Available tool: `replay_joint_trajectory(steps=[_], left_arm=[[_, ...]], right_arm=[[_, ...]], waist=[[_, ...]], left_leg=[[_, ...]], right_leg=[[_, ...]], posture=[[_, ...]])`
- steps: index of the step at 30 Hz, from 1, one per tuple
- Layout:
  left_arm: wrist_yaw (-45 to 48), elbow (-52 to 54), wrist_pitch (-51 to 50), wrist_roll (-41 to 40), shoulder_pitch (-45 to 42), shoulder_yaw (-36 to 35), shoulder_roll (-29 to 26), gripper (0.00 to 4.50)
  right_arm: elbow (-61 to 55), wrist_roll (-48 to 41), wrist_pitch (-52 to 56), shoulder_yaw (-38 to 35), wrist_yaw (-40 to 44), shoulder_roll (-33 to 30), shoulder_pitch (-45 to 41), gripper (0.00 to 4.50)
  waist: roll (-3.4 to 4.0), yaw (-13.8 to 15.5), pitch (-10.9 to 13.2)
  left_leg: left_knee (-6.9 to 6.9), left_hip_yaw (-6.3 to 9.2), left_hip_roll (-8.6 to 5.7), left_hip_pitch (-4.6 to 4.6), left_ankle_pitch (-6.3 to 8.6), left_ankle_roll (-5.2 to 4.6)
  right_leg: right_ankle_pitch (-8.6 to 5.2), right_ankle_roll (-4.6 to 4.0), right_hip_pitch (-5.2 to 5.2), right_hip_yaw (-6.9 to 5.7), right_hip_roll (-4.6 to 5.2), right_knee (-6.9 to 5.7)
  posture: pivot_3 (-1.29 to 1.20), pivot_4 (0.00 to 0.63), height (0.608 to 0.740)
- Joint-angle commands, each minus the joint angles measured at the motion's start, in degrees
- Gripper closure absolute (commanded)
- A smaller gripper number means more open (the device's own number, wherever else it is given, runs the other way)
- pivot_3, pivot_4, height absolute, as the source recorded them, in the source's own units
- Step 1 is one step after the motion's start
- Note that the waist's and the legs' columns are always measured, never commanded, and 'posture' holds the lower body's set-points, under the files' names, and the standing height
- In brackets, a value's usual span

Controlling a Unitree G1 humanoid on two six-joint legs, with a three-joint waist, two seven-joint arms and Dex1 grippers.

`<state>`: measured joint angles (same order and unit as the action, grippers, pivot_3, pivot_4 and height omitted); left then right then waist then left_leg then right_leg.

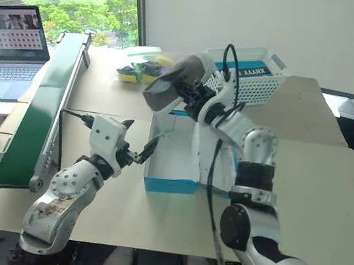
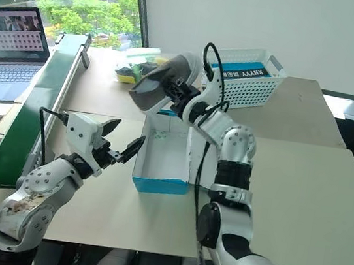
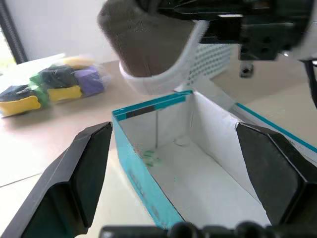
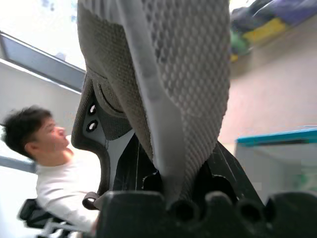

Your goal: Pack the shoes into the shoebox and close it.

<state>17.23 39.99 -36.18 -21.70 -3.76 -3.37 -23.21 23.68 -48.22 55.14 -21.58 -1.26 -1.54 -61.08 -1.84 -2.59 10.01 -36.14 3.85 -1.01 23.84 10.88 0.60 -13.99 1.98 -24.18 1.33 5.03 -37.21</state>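
The blue shoebox [image 1: 168,184] stands open at the middle of the table, its white inside bare. Its lid [image 3: 277,133] hangs open on the right side, partly hidden behind my right arm. My right gripper [image 1: 192,96] is shut on a grey shoe [image 1: 169,85] and holds it in the air over the box's far end, with the pale sole [image 3: 168,74] facing the basket. In the right wrist view the shoe [image 4: 168,74] rises straight from the fingers. My left gripper [image 1: 138,151] stands open just left of the box's near end, its fingers [image 3: 84,168] wide apart and touching nothing.
A white lattice basket [image 1: 254,77] stands behind the box at the back right. A bag of coloured sponges [image 1: 138,69] lies at the back. A green conveyor [image 1: 41,113] runs along the table's left, with a laptop [image 1: 12,37] beyond it. A person [image 4: 49,148] sits behind.
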Motion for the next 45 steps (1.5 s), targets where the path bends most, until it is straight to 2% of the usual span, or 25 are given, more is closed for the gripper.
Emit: replay_joint_trajectory(steps=[1, 6, 9, 12, 17, 23, 27, 33, 34, 35, 41, 45], left_arm=[[8.1, 3.3, 1.9, -2.4, 4.5, -6.5, -7.5, 0.24], [17.0, 0.7, 4.2, -3.7, 7.2, -10.8, -16.1, 0.24], [20.0, -1.1, 6.1, -3.1, 6.9, -10.4, -18.3, 0.24], [20.8, -1.8, 7.2, -2.5, 6.7, -9.2, -18.6, 0.24], [22.0, -0.1, 8.6, -2.4, 8.6, -8.2, -18.5, 0.24], [24.8, 0.9, 10.7, -3.0, 12.9, -10.5, -19.2, 0.24], [25.8, 0.9, 11.8, -2.6, 13.8, -11.0, -19.7, 0.24], [25.6, 1.3, 11.8, -2.3, 13.5, -10.1, -19.6, 0.24], [25.6, 1.3, 11.8, -2.3, 13.4, -10.0, -19.6, 0.16], [25.6, 1.2, 11.9, -2.2, 13.2, -9.9, -19.6, 0.16], [26.3, -0.2, 12.3, -1.7, 12.0, -9.4, -20.0, 0.16], [26.4, -1.5, 12.8, -1.0, 11.1, -9.1, -19.9, 0.16]], right_arm=[[2.9, 2.5, 10.2, 4.0, 3.2, -8.7, -6.4, 4.10], [10.3, 5.5, 27.2, 9.7, 7.4, -16.1, -13.7, 4.10], [13.6, 7.5, 34.6, 13.3, 9.8, -16.1, -17.5, 4.10], [15.2, 9.6, 37.2, 16.9, 12.0, -15.2, -17.9, 4.10], [15.4, 14.0, 35.4, 27.0, 18.0, -14.3, -15.0, 4.10], [21.6, 20.7, 27.7, 35.3, 26.8, -14.4, -14.2, 4.10], [26.2, 24.6, 24.5, 37.5, 30.6, -13.0, -15.2, 4.10], [30.4, 28.5, 21.2, 36.2, 33.0, -10.7, -17.1, 4.10], [30.9, 28.9, 20.6, 35.5, 32.9, -10.4, -17.4, 3.14], [31.3, 29.3, 20.1, 34.8, 32.7, -10.1, -17.7, 2.96], [32.8, 30.7, 18.7, 30.9, 31.8, -8.6, -20.4, 0.90], [31.1, 31.2, 16.3, 27.5, 30.2, -8.9, -22.3, 0.90]], waist=[[0.07, 0.1, 0.0], [0.14, -0.2, 0.1], [0.15, -0.2, 0.1], [0.15, -0.1, 0.1], [0.15, 0.1, 0.1], [0.16, 0.1, 0.1], [0.16, 0.0, 0.1], [0.16, -0.1, 0.1], [0.16, 0.0, 0.1], [0.16, 0.0, 0.1], [0.17, 0.0, 0.1], [0.17, 0.0, 0.1]], left_leg=[[0.03, -0.03, 0.00, 0.00, 0.00, 0.00], [0.08, -0.15, 0.03, -0.03, -0.01, -0.03], [0.10, -0.25, 0.09, -0.09, -0.02, -0.04], [0.10, -0.29, 0.09, -0.07, 0.00, -0.07], [0.07, -0.29, 0.09, -0.02, 0.00, -0.07], [0.05, -0.30, 0.09, -0.04, 0.00, -0.07], [0.05, -0.31, 0.09, -0.06, 0.00, -0.07], [0.06, -0.31, 0.09, -0.06, 0.00, -0.07], [0.06, -0.31, 0.09, -0.05, 0.00, -0.07], [0.06, -0.31, 0.09, -0.05, 0.00, -0.07], [0.06, -0.31, 0.09, -0.06, 0.00, -0.07], [0.05, -0.31, 0.09, -0.06, 0.00, -0.06]], right_leg=[[0.00, 0.00, -0.01, 0.01, 0.02, 0.01], [-0.01, -0.01, 0.02, 0.03, 0.01, 0.08], [0.01, -0.04, 0.05, 0.08, -0.04, 0.08], [0.01, -0.04, 0.03, 0.11, -0.04, 0.10], [0.01, -0.02, 0.01, 0.10, -0.02, 0.09], [0.01, -0.02, -0.03, 0.13, -0.04, 0.04], [0.01, -0.02, -0.02, 0.14, -0.04, 0.06], [0.01, -0.02, -0.06, 0.16, -0.04, 0.03], [0.01, -0.02, -0.06, 0.16, -0.05, 0.03], [0.01, -0.02, -0.06, 0.16, -0.05, 0.03], [0.01, -0.02, -0.04, 0.16, -0.05, 0.02], [0.02, -0.02, -0.06, 0.17, -0.04, 0.02]], posture=[[0.00, 0.150, 0.737], [0.00, 0.150, 0.737], [0.00, 0.150, 0.737], [0.00, 0.150, 0.737], [0.00, 0.150, 0.737], [0.00, 0.150, 0.737], [0.00, 0.150, 0.737], [0.00, 0.150, 0.737], [0.00, 0.150, 0.737], [0.00, 0.150, 0.737], [0.00, 0.150, 0.737], [0.00, 0.150, 0.737]])
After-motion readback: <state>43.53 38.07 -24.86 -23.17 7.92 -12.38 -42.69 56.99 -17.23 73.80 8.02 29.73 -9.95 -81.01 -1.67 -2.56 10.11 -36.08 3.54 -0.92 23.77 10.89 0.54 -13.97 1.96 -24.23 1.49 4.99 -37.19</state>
